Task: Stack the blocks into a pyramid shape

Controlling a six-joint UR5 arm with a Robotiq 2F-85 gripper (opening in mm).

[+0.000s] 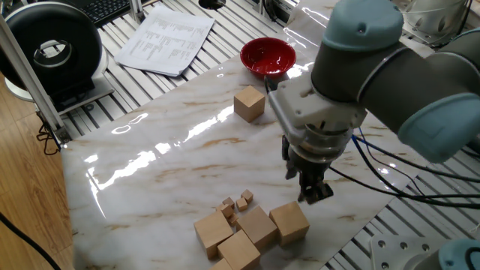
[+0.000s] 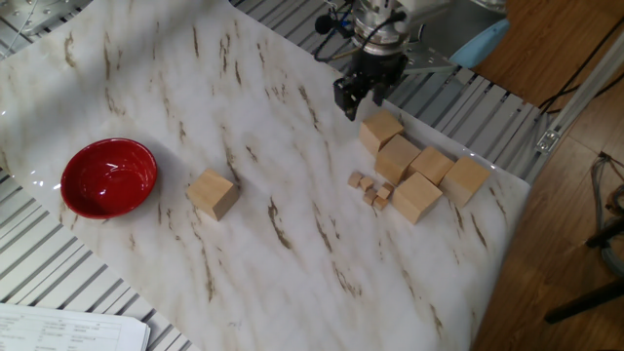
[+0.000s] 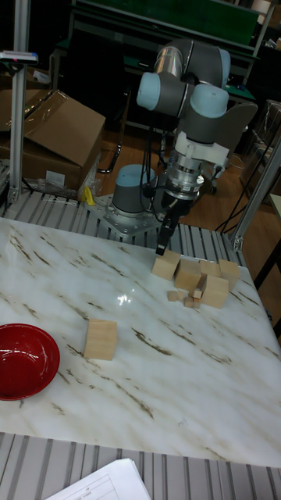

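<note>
One fixed view shows 5 large blocks (image 1: 247, 229) and several small cubes clustered flat at the table's (image 1: 150, 187) near edge, a 6th large block (image 1: 249, 103) alone near the red bowl (image 1: 268, 56). Gripper (image 1: 313, 193) hovers above the cluster, empty; finger spacing unclear.

A marble-patterned table (image 3: 195, 375) stands on wooden floor (image 2: 565, 244) near cardboard boxes (image 3: 55, 129).

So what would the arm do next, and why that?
Probably lower its fingers onto the nearest block of the cluster. The gripper hangs empty above the cluster of blocks, which all lie flat with nothing stacked, and that one sits closest to the fingers.
</note>
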